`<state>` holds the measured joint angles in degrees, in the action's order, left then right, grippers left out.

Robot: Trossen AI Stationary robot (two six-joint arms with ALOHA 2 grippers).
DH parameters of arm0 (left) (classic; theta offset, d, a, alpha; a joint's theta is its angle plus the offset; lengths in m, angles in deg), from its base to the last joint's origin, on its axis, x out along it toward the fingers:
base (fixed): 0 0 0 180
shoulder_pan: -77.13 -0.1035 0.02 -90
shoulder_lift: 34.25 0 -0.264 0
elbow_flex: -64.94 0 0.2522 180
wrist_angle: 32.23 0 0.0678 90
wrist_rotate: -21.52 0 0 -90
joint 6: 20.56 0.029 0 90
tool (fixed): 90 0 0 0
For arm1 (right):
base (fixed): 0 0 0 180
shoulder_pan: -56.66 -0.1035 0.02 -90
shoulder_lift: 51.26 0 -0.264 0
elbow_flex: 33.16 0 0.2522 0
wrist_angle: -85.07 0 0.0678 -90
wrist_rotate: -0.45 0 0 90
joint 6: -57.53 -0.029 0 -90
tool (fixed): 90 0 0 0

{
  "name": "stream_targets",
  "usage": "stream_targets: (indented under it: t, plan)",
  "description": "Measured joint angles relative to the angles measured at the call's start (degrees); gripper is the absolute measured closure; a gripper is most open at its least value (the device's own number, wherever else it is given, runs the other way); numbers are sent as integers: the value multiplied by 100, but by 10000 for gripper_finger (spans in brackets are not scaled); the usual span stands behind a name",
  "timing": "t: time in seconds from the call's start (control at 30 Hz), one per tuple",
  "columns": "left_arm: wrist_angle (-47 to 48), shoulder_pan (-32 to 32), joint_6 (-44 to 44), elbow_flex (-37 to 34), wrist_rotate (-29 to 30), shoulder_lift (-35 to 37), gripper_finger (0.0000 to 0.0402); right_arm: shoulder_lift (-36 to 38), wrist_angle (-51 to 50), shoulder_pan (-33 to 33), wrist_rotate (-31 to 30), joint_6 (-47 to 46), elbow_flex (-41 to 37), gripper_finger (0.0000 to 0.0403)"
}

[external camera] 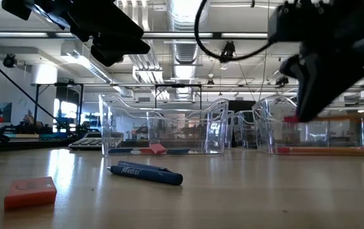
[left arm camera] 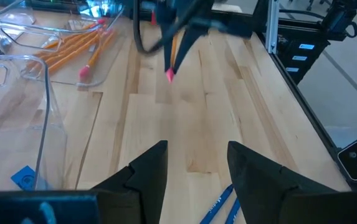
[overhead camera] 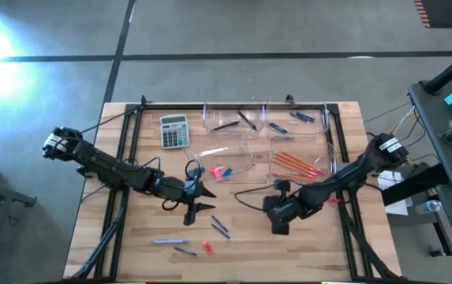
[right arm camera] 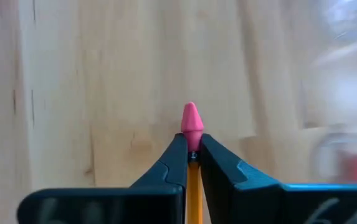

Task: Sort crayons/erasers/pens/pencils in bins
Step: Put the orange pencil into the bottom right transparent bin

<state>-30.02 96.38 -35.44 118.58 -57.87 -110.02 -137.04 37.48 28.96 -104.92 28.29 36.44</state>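
My right gripper point(right arm camera: 192, 146) is shut on an orange pencil with a pink end and hovers over the bare wood near the table's middle point(overhead camera: 279, 221). The left wrist view shows it from the front, with the pencil point(left arm camera: 172, 59) pointing down. My left gripper point(left arm camera: 197, 168) is open and holds nothing; it hangs above the table point(overhead camera: 203, 196) beside the erasers' bin point(overhead camera: 226, 162). More pencils point(overhead camera: 295, 164) lie flat in a clear bin point(overhead camera: 277, 146). Pink and blue erasers point(overhead camera: 218, 170) lie in another bin. One pink eraser point(external camera: 30, 191) rests flat on the table. My right gripper pinches the pencil between its two fingers just behind the pink end point(right arm camera: 190, 119), which sticks out past the fingertips. The orange shaft point(right arm camera: 194, 186) runs back between the fingers, along them. The pencil is lifted clear of the table, pink end point(left arm camera: 169, 74) down.
Two more clear bins point(overhead camera: 229, 118) point(overhead camera: 293, 118) at the far edge hold dark and blue pens. A grey calculator point(overhead camera: 174, 130) lies far left. Loose blue pens point(overhead camera: 220, 227) point(overhead camera: 166, 241) point(external camera: 147, 173) lie on the near half. Black rails point(overhead camera: 131, 150) point(overhead camera: 338, 150) run along both sides.
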Motion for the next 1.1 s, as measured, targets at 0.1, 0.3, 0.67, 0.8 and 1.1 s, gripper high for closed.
stream_targets:
  t: [0.1,0.3,0.67,0.8,1.1]
  plan:
    - [0,0,0,0,0,0,249,9,-636,0,-287,188,657,384]
    - [2,2,0,0,0,0,249,38,-2215,20,-1093,629,1676,384]
    - [2,0,-4,0,-2,0,249,671,-2858,1012,-1275,1031,820,385]
    - [7,2,-27,0,-2,0,249,1312,-2366,1518,-1277,1377,59,385]
    - [0,0,-33,-33,20,0,249,2833,-407,2066,-1164,2352,-1361,378]
